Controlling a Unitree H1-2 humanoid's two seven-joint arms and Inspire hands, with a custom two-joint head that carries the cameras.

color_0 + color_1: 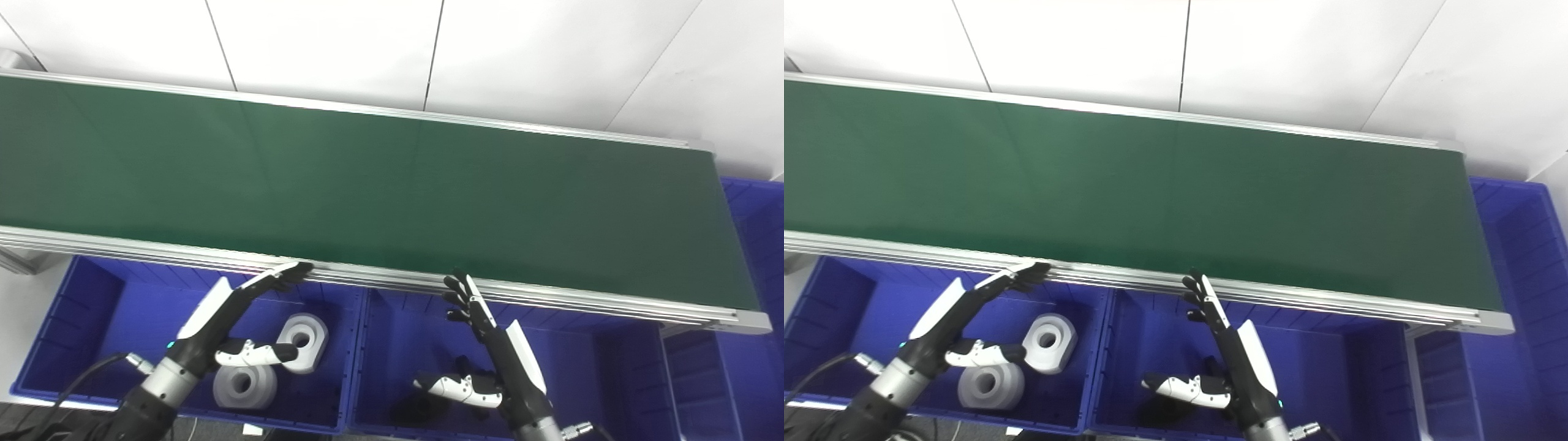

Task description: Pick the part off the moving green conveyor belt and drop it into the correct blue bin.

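Lying in the left blue bin (73, 318) are two white parts: one (304, 342) with a round bore near the bin's right wall, the other (245, 387) just in front of it, partly covered by the left hand's thumb. The green conveyor belt (392, 196) carries nothing in either view; its left end is cut off by the frame. The left hand (229, 318) hangs over the left bin with fingers (288, 274) stretched toward the belt's near aluminium rail (551, 297), thumb spread wide, holding nothing. The right hand (1234, 361) stands over the middle blue bin (1323, 367), fingers (1200, 297) straight and pointing up at the rail, thumb out to the side, likewise empty. A dark shape (422, 407) on the middle bin's floor, possibly a black part or only shadow, is hard to make out beneath the thumb. A further blue bin (1525, 245) at the belt's right end is cut off by the frame.
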